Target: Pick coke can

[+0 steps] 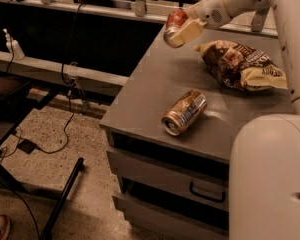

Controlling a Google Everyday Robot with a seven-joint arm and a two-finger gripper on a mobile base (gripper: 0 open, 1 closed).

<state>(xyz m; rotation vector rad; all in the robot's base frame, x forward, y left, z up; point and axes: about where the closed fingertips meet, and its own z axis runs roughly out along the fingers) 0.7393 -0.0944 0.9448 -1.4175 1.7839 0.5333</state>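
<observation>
The coke can, red with a silver end, is held tilted in my gripper above the far left corner of the grey cabinet top. The gripper's pale fingers are shut around the can, which is clear of the surface. My white arm reaches in from the upper right, and its large lower link fills the bottom right of the camera view.
A gold-bronze can lies on its side near the cabinet's front edge. A brown crumpled chip bag lies at the back right. Drawers sit below the top. A black stand and cables lie on the floor at left.
</observation>
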